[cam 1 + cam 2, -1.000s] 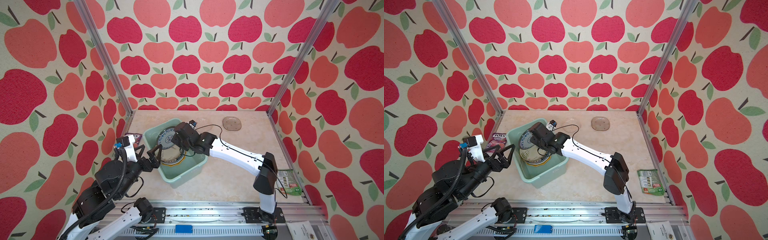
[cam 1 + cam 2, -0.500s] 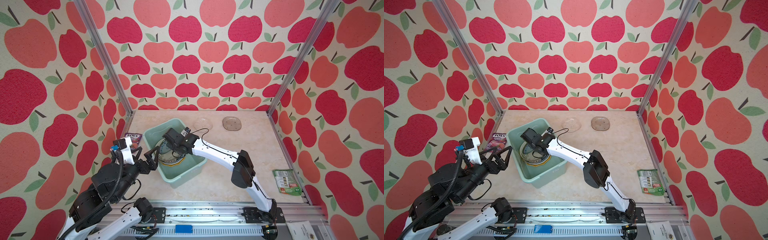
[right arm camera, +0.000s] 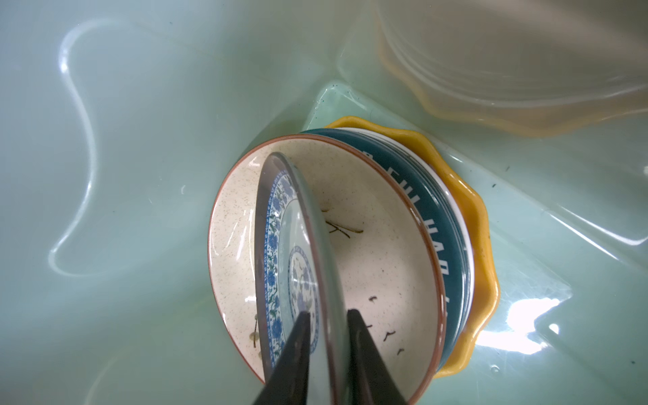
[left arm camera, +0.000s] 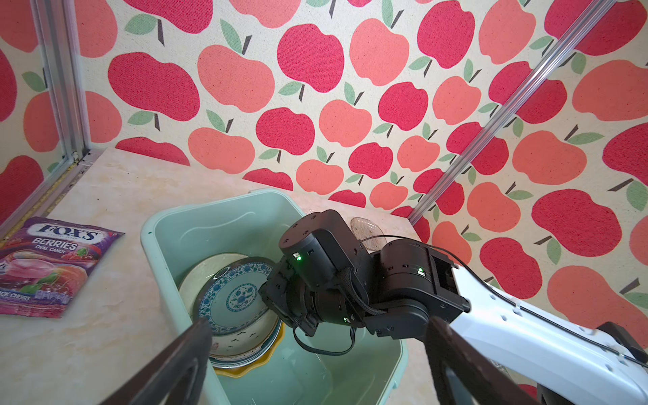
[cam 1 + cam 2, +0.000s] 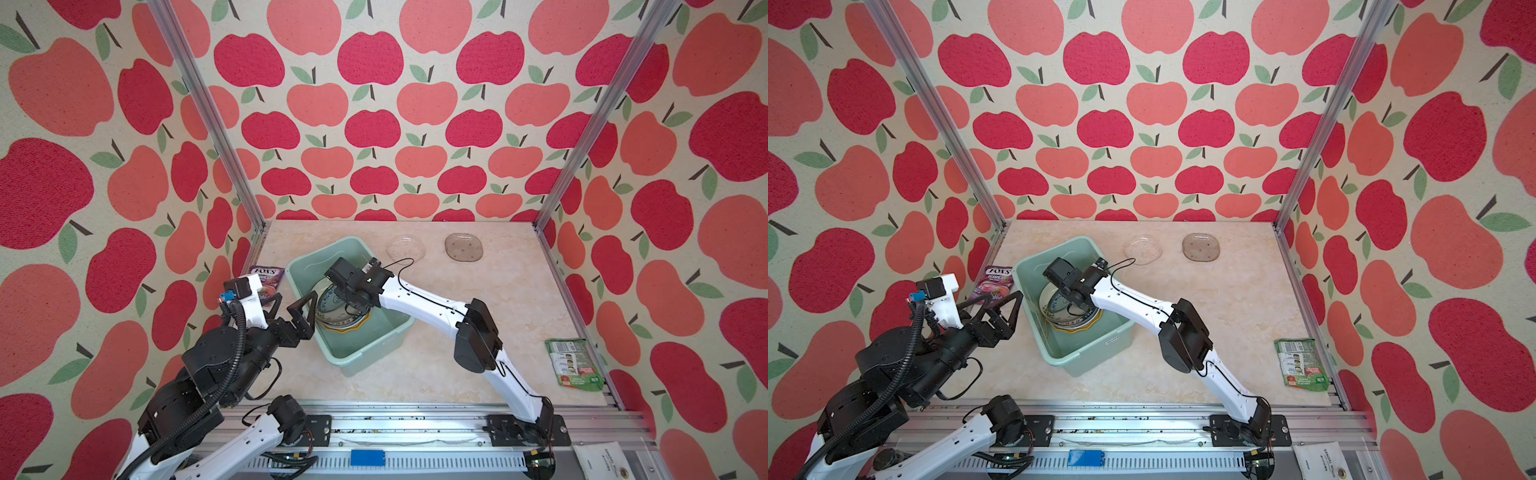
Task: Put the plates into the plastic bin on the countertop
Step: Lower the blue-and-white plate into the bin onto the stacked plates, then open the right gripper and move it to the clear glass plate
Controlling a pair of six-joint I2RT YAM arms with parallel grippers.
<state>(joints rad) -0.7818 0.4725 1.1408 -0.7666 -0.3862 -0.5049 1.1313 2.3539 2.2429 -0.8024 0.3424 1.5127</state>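
Step in hand: setting a plate down. The right pincer (image 3: 328, 312) reaches inside the mint-green bin (image 5: 361, 353), jaws straddling the rim of the blue-patterned plate (image 4: 233, 298). That plate leans tilted in the cream speckled dish (image 3: 378, 252) on top of the stack; the yellow scalloped plate (image 3: 480, 245) is lowest. Clamped or loose: cannot tell. The left pincer (image 5: 305, 303) is spread wide, empty, just outside the bin. The clear glass plate (image 5: 406, 248) and smoky glass plate (image 5: 464, 247) lie on the table (image 5: 478, 316) behind the bin. Next, likely: free the plate so it drops flat, lift out of the bin, fetch the clear glass plate.
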